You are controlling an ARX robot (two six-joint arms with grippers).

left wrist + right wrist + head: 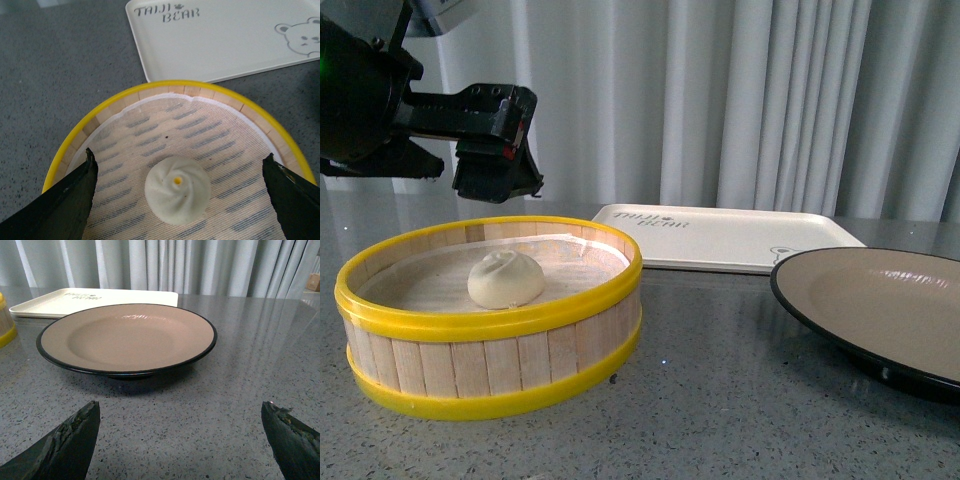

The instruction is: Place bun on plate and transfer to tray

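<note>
Left pincer (180, 159) hangs spread wide over the bun (177, 189), probably soft and light, best pinched gently across its rounded sides.

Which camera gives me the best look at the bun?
The left wrist view: it looks down on the bun, whole, with its pleats and swirl clear. The front view shows it only side-on, inside the steamer basket. The right wrist view misses it.

I count one bun (506, 279), one yellow-rimmed wooden steamer basket (490, 365), one black-rimmed plate (880, 300) and one cream tray (740, 235).
</note>
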